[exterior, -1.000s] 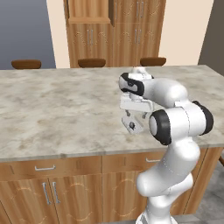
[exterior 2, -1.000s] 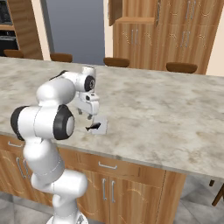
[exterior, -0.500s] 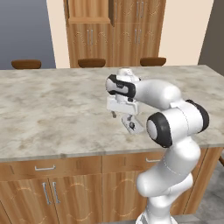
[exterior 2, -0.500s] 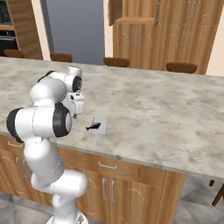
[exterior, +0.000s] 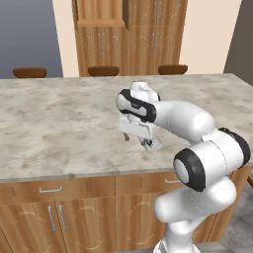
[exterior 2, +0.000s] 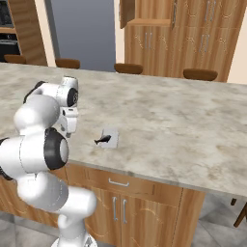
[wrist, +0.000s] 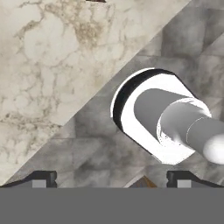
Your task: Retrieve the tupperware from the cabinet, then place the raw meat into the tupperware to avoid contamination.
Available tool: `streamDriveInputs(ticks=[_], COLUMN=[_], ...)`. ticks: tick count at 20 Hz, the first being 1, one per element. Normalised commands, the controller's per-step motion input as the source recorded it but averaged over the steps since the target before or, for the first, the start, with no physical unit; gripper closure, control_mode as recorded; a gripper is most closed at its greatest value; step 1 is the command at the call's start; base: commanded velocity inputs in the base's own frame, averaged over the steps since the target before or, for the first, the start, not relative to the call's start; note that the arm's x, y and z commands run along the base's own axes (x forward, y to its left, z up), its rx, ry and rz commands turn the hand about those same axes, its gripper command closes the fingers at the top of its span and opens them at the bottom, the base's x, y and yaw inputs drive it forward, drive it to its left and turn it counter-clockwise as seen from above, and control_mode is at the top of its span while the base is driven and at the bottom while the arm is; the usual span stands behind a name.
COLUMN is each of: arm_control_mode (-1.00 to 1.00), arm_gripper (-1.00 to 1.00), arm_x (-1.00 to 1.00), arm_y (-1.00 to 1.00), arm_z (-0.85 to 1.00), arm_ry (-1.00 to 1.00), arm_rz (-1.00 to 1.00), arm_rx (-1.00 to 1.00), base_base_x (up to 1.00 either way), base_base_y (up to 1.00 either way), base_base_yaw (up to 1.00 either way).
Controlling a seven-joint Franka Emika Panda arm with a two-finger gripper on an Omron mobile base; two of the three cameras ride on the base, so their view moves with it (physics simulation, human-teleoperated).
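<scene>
Two dark fingertips [wrist: 43, 177] sit wide apart with nothing between them — the gripper [wrist: 111, 179] is released, over the marble counter [wrist: 52, 65] edge and grey floor. Just beside the hand on the counter lies a small pale board, the dark raw meat on it. Behind stands the cabinet [exterior: 131, 37], one door ajar.

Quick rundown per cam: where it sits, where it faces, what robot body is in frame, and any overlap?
Left base view: behind-left of the arm, faces forward-down over the marble counter to the cabinet; arm rises lower right.
Right base view: behind-right, same counter, the raw meat on a pale patch; arm lower left.
Hand view: on the hand, looks down past the counter edge to the grey floor; pincer fingertips at the bottom, apart.
Both base views share counter, cabinet, stools.
</scene>
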Motion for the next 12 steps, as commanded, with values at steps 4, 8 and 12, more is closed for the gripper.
streamDriveInputs(ticks=[4,8,12], arm_control_mode=[-1.0,-1.0,-1.0], arm_gripper=[-1.0,-1.0,-1.0], arm_x=[-0.68,-0.8,-0.66], arm_y=[-0.15,-0.22,-0.16], arm_z=[0.18,0.41,0.42], arm_ry=[-0.03,-0.13,-0.14], arm_rz=[-0.13,-0.01,0.01], arm_rx=[0.0,-0.02,-0.05], base_base_x=[0.0,0.0,0.0], base_base_y=[0.0,0.0,0.0], base_base_yaw=[0.0,0.0,0.0])
